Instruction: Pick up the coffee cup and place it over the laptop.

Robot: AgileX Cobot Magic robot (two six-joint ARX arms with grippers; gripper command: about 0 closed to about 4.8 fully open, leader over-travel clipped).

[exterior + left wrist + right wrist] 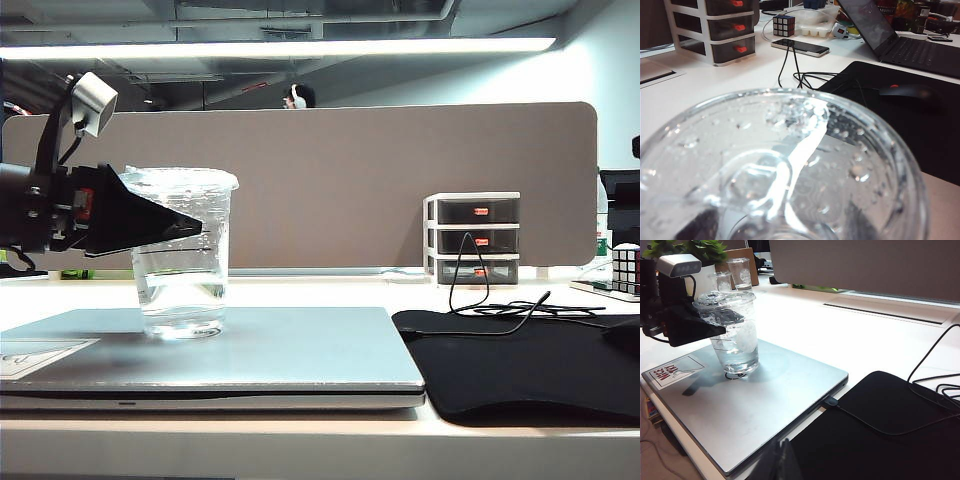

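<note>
1. The wide, thin silver-grey laptop [300, 350] lies closed across the lower left and middle of the exterior view, its front edge near the table's front edge. Its lid has plenty of bare room right of the cup.
2. The black cloth mat [520, 365] lies just beside the laptop at lower right, with loose black cables [500, 305] on it. These could snag an arm swinging that way.
3. The white-framed mini drawer unit [472, 238] stands at right, well apart, against the grey partition.
4. The clear, ridged plastic coffee cup [182, 255] with its flat lid stands upright on the laptop lid, left of centre, partly filled with clear liquid.
5. The left gripper [165, 225], at the left edge, has its black fingers around the cup's upper half. They look spread about cup-wide, but I cannot tell whether they press it or stand free.
6. Judged risks: pulling away while a finger drags the wall could tip the cup and spill onto the laptop. Squeezing could buckle it.
7. The right gripper [782, 460] sits at the bottom of the right wrist view, near the mat. Its tips look together.
</note>
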